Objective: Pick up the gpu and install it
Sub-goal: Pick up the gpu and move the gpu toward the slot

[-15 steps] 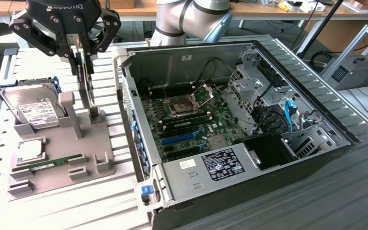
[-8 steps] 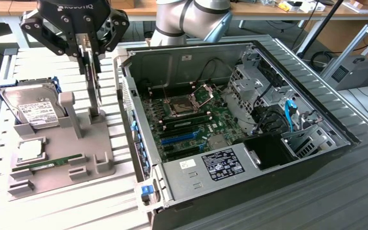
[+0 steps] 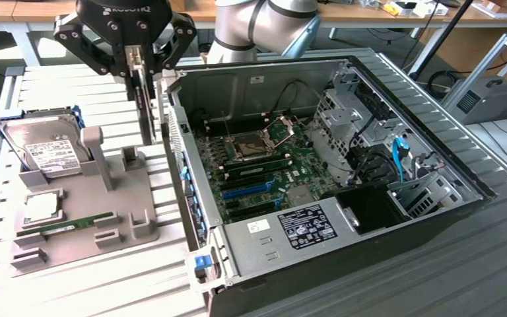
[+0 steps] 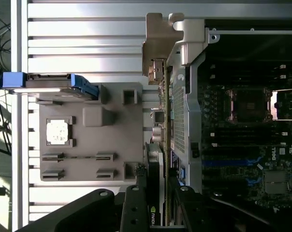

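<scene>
As the gripper [image 3: 135, 66] is closed on the gpu [image 3: 145, 112], we judge the pick-up done; the card hangs upright at ten o'clock of the computer case [image 3: 236, 82] in the exterior view, not yet installed.

gpu [image 3: 140, 109]: seen edge-on in both views, so its broad faces are hidden; one end is covered by the fingers [image 4: 135, 208].
gripper [image 3: 135, 66]: body cut off by the exterior view's top edge.
arm [image 3: 258, 23]: upper links cut off by the same edge.
computer case [image 3: 263, 72]: near corner cut off by the exterior view's bottom edge; in the wrist view it runs past the picture's edge.
hard drive [image 3: 47, 148]: label print too small to read.
power supply sticker [image 3: 305, 226]: print too small to read.
</scene>
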Action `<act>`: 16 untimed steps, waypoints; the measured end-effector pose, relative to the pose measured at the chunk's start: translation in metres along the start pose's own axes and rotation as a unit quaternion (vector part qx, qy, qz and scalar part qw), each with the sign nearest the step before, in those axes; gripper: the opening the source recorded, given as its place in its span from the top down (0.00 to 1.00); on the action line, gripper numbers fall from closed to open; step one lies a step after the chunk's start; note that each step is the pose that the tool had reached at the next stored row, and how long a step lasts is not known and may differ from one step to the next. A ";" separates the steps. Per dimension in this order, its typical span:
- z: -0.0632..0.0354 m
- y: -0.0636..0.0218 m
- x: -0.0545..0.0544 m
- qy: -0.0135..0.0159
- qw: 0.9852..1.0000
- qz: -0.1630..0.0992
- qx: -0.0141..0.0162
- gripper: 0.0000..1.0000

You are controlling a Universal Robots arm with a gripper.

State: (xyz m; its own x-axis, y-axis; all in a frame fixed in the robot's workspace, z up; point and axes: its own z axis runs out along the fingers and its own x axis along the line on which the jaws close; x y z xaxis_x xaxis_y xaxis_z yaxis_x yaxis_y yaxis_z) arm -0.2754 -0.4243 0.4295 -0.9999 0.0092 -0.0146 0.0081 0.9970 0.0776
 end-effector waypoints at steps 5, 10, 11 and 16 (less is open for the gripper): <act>0.0002 0.0001 -0.015 0.000 1.000 0.000 0.000 0.73; 0.0005 0.0003 -0.035 0.001 1.000 0.000 0.000 0.73; 0.0005 0.0003 -0.039 0.001 1.000 0.000 0.000 0.73; 0.0008 0.0005 -0.055 0.001 1.000 0.000 0.000 0.73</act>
State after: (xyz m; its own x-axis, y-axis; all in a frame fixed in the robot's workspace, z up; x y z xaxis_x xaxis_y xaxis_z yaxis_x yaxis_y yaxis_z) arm -0.2203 -0.4242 0.4295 -0.9999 0.0094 -0.0126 0.0084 0.9969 0.0780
